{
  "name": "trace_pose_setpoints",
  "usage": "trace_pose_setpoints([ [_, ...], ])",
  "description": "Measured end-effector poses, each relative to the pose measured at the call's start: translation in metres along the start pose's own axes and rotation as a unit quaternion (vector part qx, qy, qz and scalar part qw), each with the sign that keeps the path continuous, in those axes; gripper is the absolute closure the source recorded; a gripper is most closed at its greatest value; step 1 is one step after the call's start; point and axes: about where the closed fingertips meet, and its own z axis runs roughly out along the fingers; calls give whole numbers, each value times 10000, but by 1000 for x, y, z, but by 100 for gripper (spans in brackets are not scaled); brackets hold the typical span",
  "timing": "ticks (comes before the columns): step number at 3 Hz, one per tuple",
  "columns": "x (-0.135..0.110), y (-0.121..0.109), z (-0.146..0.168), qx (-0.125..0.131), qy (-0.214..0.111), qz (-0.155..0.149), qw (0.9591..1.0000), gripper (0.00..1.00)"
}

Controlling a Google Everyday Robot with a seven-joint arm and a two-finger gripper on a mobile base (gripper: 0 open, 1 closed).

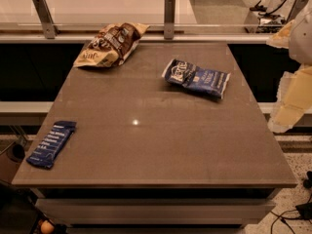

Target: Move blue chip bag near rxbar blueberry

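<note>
Lowest and nearest, under the table's front-left corner, a small orange round thing shows, half hidden in the dark; what it is cannot be made out. On the floor at the lower right lie dark cables, cut off by the frame.

On the table's front-left corner lies the bar, flat, text side up, slanted so its near end sits close to the left edge; the text is too small to read.

Off the table's right side, level with its middle, hangs the gripper, a pale yellowish shape cut off by the frame; its grip cannot be made out; it touches nothing on the table.

Further back, right of centre, the blue bag lies flat and slightly crumpled, white lettering up, its long axis slanting down to the right; it is well apart from the bar, across the table on the diagonal; its contents are hidden by the foil.

At the far-left corner lies the brown bag, its far end close to the rail; its contents are likewise hidden.

Behind the rail is a pale counter, cut off at the top.
</note>
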Motion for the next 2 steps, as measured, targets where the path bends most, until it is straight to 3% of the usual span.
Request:
trace_pose_setpoints([
  [1,0,0,0,1,0,0,10000,0],
  [2,5,-27,14,-22,130,179,9998,0],
])
